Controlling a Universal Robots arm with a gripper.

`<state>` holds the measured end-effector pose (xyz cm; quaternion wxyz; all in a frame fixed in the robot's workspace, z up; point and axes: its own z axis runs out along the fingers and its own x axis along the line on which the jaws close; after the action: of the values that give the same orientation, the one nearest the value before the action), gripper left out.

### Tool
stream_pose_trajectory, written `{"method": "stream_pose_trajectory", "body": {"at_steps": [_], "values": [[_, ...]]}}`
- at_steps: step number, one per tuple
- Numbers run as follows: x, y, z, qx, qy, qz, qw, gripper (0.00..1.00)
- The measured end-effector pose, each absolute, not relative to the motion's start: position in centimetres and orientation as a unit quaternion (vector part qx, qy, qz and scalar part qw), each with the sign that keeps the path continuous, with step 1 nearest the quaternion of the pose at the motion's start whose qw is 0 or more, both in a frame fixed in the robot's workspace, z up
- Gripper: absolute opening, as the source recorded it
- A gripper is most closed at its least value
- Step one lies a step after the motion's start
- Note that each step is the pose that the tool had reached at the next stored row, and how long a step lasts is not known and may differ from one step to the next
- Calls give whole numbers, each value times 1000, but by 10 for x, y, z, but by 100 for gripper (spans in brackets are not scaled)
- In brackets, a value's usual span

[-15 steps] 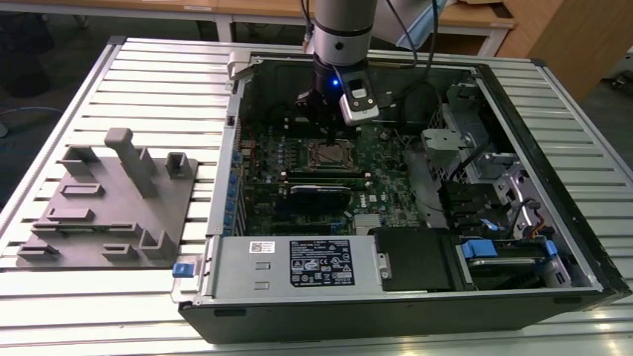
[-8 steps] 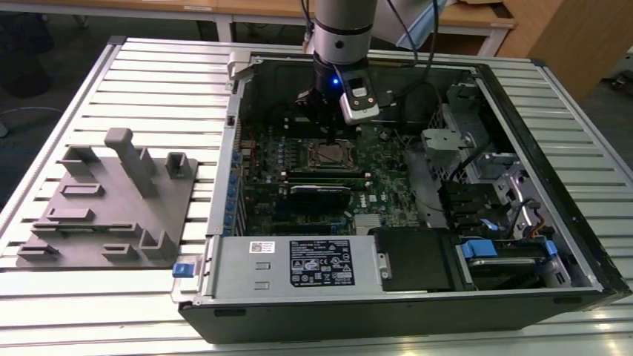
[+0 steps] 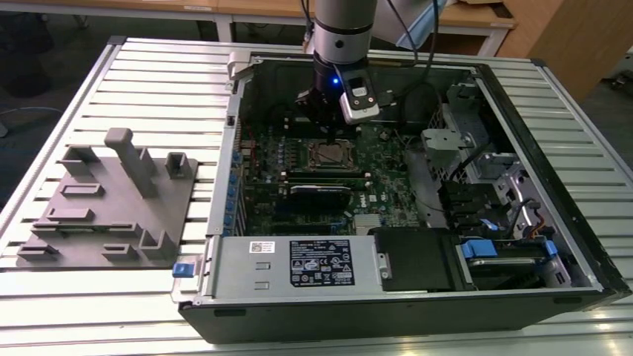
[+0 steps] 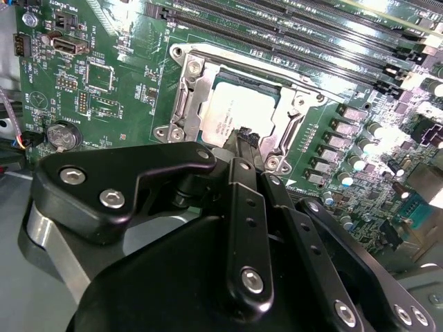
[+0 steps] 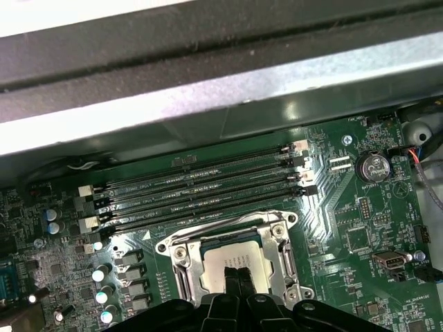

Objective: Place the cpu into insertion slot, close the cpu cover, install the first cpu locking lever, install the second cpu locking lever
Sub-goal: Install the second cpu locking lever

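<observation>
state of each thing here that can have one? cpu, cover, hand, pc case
cpu: seated flat in the insertion slot
cpu cover: down, framing the cpu
hand: fingertips together, shut, at the cpu's edge, holding nothing
memory slots: empty
computer case: lying on its side, side panel off
grey fixture block: on the table outside the case, a memory module in it
</observation>
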<state>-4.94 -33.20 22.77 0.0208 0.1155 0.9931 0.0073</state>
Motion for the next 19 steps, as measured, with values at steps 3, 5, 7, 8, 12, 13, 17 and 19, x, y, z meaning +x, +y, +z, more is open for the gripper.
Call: {"method": "stream_pose_trajectory", "body": {"at_steps": [3, 5, 7, 8, 12, 13, 17, 19], "values": [[-49, -332, 228, 116, 993, 7, 21, 11], [-49, -332, 228, 116, 993, 7, 21, 11], [-49, -332, 229, 116, 993, 7, 21, 11], [-49, -332, 229, 116, 993, 7, 21, 11], [-49, -332, 235, 116, 993, 7, 21, 11], [-49, -332, 235, 116, 993, 7, 21, 11], [-49, -332, 235, 116, 993, 7, 21, 11], [-49, -332, 235, 116, 993, 7, 21, 11]]}}
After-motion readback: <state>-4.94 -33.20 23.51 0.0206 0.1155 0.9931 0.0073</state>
